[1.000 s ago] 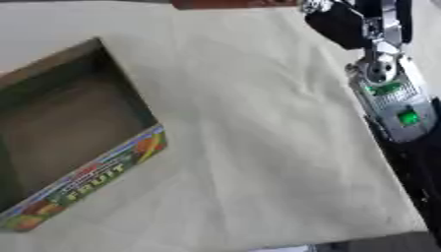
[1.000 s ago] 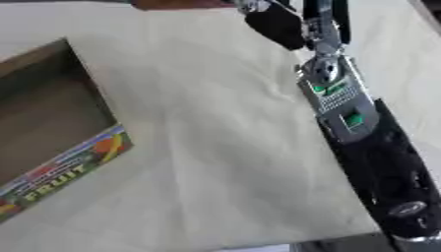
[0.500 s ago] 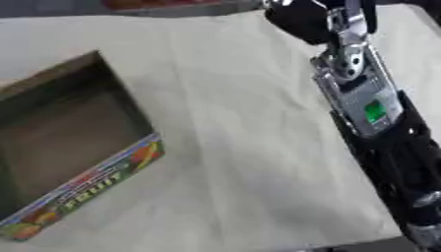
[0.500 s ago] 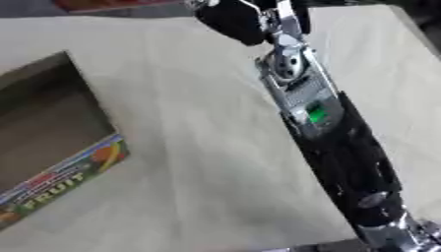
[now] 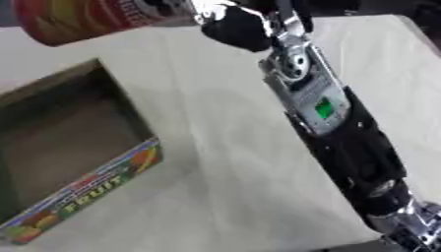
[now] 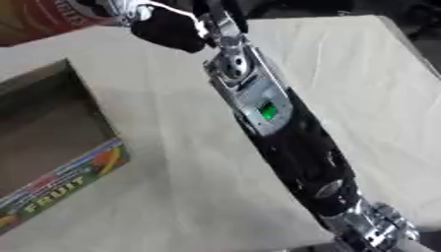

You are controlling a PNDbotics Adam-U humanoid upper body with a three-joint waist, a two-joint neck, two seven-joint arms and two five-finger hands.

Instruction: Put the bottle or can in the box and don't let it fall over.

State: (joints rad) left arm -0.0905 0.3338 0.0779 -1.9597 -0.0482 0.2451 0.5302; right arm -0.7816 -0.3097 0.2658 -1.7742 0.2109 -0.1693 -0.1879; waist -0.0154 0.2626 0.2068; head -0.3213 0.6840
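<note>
Right hand (image 5: pixel 237 27) at 12 o'clock, wrapped on the top end of a red can (image 5: pixel 82 17); fingers mostly hidden, grip looks closed round it. Half a second earlier only the can's edge showed; arm has swung toward 10 o'clock, carrying it tilted above the desk (image 5: pixel 224 162). Box (image 5: pixel 78 162) at 8 o'clock, open. Judged: transport under way, placement pending. Left hand unseen.

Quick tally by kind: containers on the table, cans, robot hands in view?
Boxes: 1, the open fruit box, nothing visible inside.
Cans: 1, red can, held up by the right hand.
Hands in view: 1, the right.
Total: 3.
</note>
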